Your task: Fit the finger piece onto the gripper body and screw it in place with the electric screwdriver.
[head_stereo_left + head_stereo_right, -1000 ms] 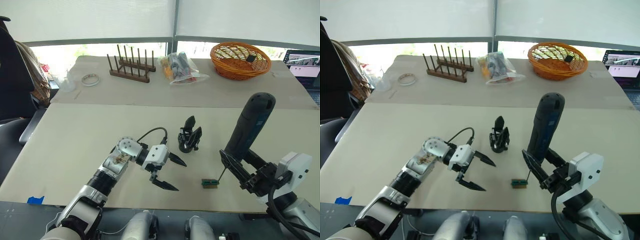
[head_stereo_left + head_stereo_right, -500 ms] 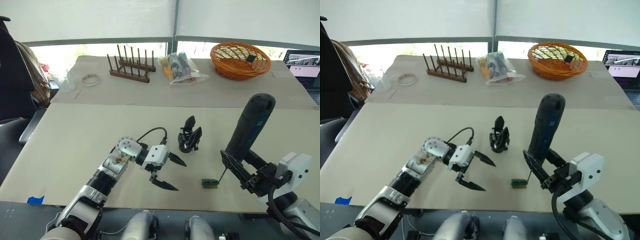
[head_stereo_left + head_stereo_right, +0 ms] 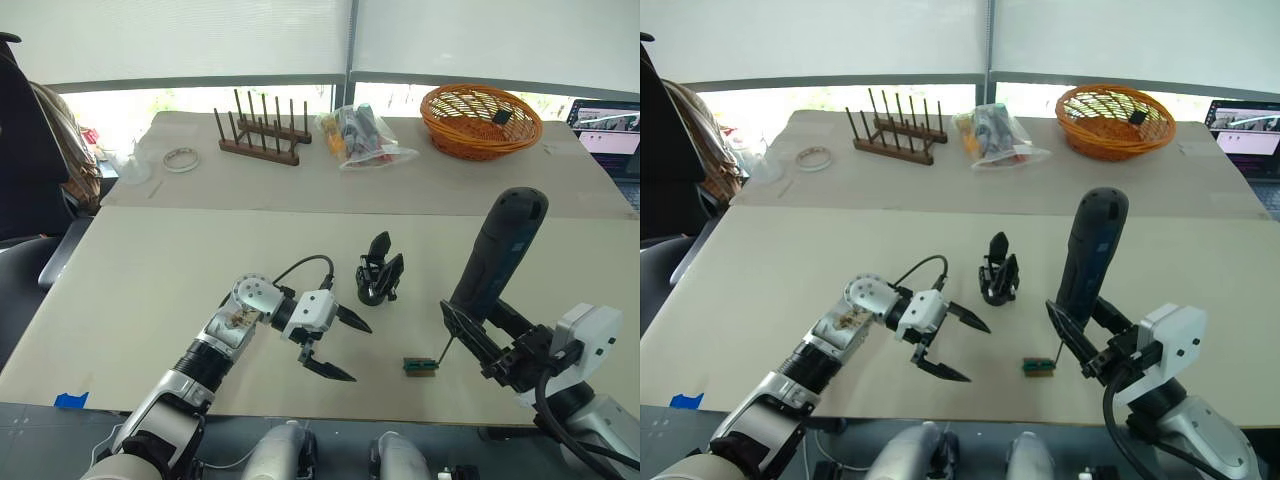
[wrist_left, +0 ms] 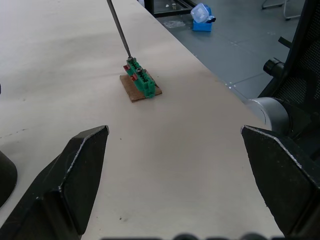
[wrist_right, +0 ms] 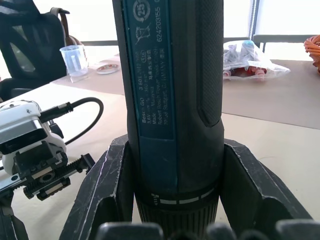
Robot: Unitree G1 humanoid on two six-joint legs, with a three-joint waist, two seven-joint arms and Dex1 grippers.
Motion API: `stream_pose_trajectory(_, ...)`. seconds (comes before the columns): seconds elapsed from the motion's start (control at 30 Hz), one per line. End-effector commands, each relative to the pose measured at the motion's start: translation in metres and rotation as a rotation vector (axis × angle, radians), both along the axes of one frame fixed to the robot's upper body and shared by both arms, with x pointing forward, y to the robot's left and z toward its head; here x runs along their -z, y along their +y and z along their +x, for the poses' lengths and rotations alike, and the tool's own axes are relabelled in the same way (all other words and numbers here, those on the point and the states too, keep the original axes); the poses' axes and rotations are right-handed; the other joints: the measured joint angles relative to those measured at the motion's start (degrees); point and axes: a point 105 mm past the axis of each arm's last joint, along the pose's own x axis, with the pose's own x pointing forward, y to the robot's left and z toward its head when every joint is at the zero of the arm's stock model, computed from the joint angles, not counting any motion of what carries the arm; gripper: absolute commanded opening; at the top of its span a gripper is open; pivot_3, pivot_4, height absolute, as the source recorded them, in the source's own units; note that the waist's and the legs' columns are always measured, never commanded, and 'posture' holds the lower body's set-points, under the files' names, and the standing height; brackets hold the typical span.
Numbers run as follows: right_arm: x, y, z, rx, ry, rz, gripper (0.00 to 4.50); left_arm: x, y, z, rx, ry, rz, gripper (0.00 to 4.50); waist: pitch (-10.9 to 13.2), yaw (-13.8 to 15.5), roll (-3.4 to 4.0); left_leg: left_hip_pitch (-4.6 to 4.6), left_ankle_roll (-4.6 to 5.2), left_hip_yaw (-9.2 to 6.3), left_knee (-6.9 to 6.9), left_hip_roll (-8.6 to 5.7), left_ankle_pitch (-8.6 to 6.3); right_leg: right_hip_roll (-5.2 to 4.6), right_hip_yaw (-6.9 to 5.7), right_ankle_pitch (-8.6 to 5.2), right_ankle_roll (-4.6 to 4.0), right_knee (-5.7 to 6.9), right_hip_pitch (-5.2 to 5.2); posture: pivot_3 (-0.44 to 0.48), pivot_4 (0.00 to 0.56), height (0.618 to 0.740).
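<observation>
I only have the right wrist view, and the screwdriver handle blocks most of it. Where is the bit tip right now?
Observer: The tip of the screwdriver bit meets the top of a small green block lying on the table.
Operator: Where is the gripper body, then?
Observer: The gripper body stands upright on the table, apart from the block and farther from the robot.
Operator: Is the left gripper holding anything?
Observer: No. The left gripper is open and empty, to the left of the block.
</observation>
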Motion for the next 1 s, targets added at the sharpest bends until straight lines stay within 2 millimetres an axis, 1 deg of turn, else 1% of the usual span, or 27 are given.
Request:
stream_pose_trajectory(0.03,-0.0141,0.0027,-0.0028,-0.015,-0.071,-0.007,1.97,-0.0054,-0.0005,0.0017,0.004,-0.033,-0.015,4.50,0.00,0.01,0.00,0.00,0.00,0.00,0.00,0.00,0.00,0.00,0.00,0.00,0.00,0.00,0.00,0.000,0.150,0.740)
stream_pose_trajectory(1.0,-0.0128,0.0070,-0.0054,-0.035,-0.058,0.000,1.97,-0.0074,-0.0015,0.0028,0.004,-0.039,-0.017,4.50,0.00,0.00,0.00,0.00,0.00,0.00,0.00,0.00,0.00,0.00,0.00,0.00,0.00,0.00,0.00,0.000,0.150,0.740)
